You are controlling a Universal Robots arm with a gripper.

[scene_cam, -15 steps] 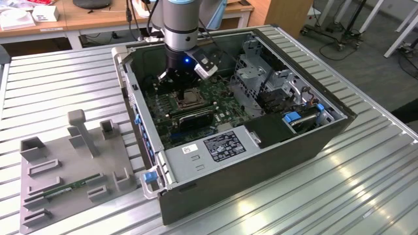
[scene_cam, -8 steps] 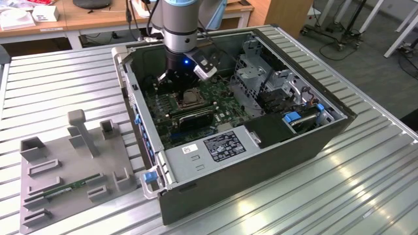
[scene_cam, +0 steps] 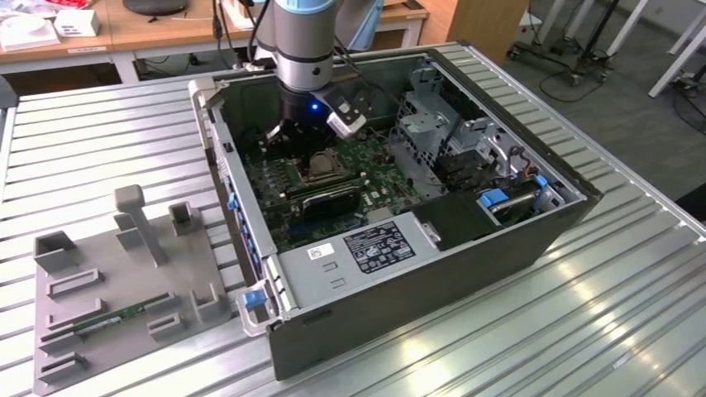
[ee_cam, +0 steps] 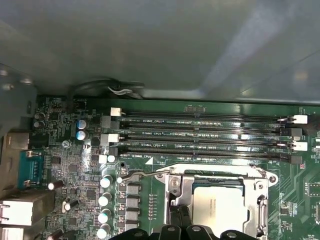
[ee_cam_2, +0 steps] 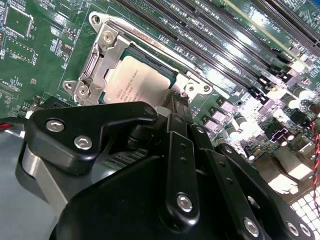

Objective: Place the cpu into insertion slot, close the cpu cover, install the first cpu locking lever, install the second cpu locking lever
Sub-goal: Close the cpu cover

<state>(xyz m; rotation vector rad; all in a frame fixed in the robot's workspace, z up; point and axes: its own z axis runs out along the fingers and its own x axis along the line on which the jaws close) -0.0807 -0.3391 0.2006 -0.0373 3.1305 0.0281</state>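
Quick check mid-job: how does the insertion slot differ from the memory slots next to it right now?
Shape: the insertion slot is square with a metal rim; the memory slots are long, narrow and black. State: the insertion slot holds the cpu, with the cpu cover down around it; the memory slots look empty. Count: one insertion slot, four memory slots side by side. Both sit on the green board.

Table (scene_cam: 617, 273): ribbed grey metal slats; patches of glare are noted towards its nearest edge.
Desks (scene_cam: 144, 37): light wood, set beyond the table's far edge; a white box (scene_cam: 75, 21) is laid on top.
Floor (scene_cam: 617, 107): grey, seen past the table's corner at the exterior view's right.
Wheeled stand (scene_cam: 551, 62): dark, stood on the floor.
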